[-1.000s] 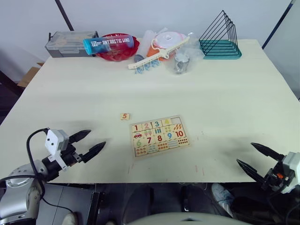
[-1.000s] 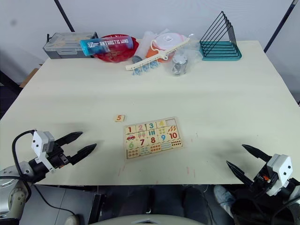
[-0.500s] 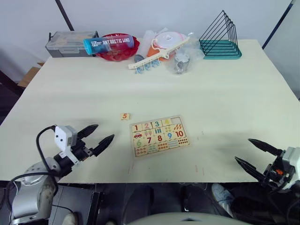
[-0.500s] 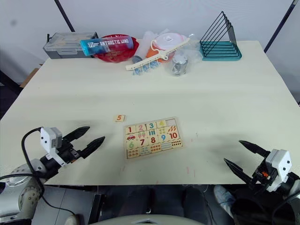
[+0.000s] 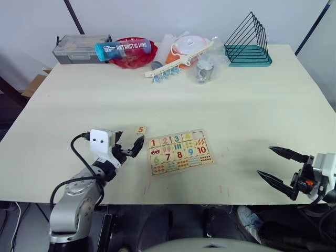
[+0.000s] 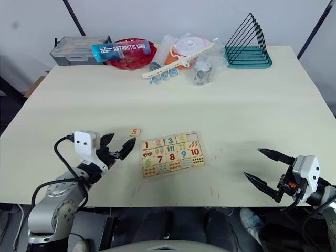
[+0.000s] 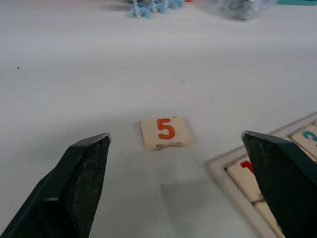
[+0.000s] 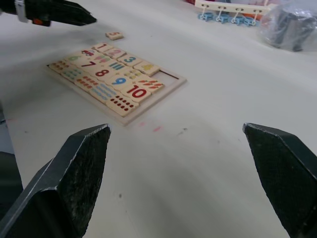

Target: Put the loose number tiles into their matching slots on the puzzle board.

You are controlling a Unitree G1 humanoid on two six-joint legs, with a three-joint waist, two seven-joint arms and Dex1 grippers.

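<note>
The puzzle board lies flat near the table's front middle. Tiles 1 to 4 fill its top row, and the slot at that row's right end is empty. One loose number tile, printed with an orange 5, lies on the table just off the board's far left corner. My left gripper is open just short of that tile, left of the board. In the left wrist view the tile lies ahead between the spread fingers, untouched. My right gripper is open and empty, low over the table's front right.
Along the far edge stand a grey box, a red bowl with a blue bottle across it, bagged items, a white bar of blue pegs and a teal wire rack.
My left gripper has moved right and forward, from the table's front left edge to just beside the 5 tile. The right gripper has shifted slightly inward. Tile and board have not moved.
</note>
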